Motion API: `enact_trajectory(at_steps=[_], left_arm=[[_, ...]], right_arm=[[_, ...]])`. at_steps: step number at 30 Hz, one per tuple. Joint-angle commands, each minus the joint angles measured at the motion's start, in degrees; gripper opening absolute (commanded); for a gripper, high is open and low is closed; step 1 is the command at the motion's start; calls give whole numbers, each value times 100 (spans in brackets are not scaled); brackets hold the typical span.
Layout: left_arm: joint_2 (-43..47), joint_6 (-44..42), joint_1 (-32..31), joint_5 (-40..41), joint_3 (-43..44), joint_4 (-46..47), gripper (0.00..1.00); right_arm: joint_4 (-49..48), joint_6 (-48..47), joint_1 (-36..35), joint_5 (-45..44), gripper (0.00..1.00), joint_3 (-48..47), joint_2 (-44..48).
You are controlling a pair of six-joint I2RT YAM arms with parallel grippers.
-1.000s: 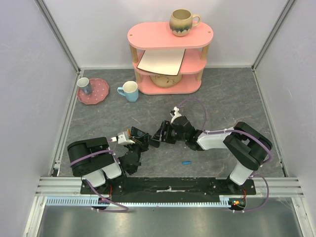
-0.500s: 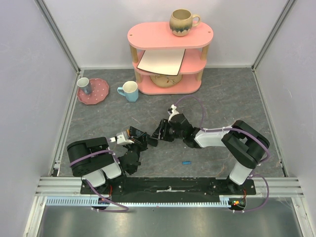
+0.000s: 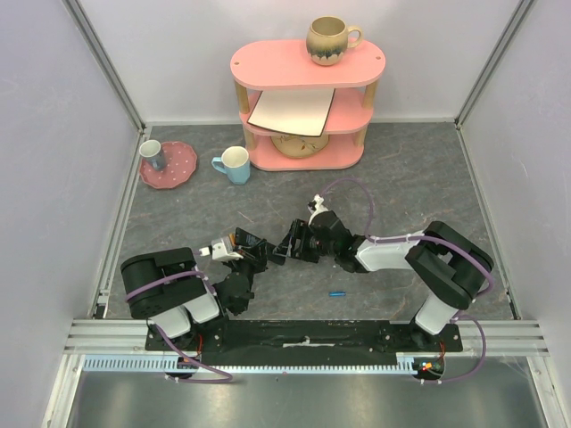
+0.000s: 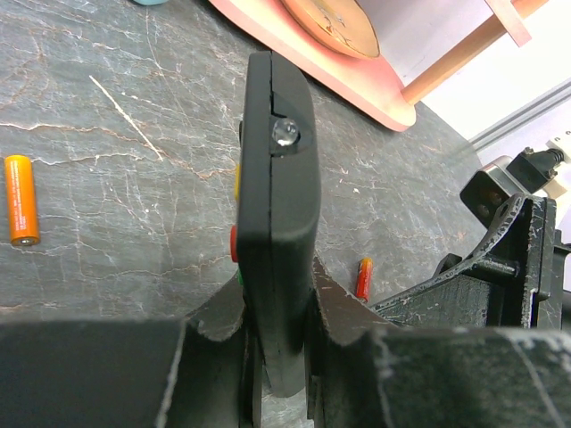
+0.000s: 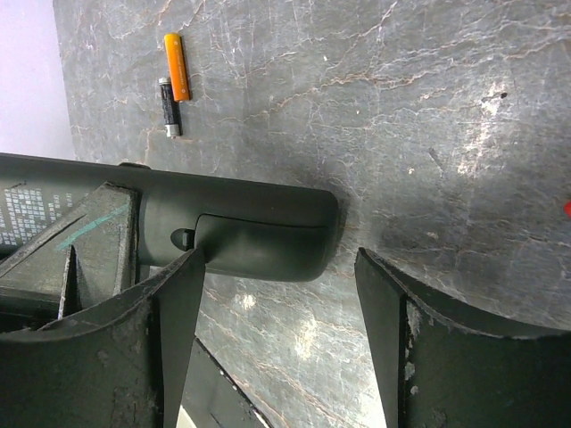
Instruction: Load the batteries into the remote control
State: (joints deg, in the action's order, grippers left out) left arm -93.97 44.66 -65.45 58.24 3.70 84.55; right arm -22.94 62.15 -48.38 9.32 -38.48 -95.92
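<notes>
The remote control has a smooth, matt black plastic body, and the small clear bulb at its end is glossy. The fingers of the right gripper are black plastic too, but rough, with pale scratches and worn edges. The orange battery wears a shiny wrapper with a metal cap. The table looks like dark grey stone with thin pale veins and a light sheen. The shelf is smooth pink paint on pale wooden posts. The mug on top of it is glazed ceramic, and the rail looks like brushed metal.
</notes>
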Motion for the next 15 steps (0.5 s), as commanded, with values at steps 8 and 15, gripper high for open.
enact_trajectory(at_steps=[8,15], left_arm=[[-68,-564,-38,-23,-608,826,2],[-95,-503,-38,-23,-625,808,2]], right_arm=[[-536,262,-5,-71,79,270,231],[-1730,745,136,140,84,666,179]])
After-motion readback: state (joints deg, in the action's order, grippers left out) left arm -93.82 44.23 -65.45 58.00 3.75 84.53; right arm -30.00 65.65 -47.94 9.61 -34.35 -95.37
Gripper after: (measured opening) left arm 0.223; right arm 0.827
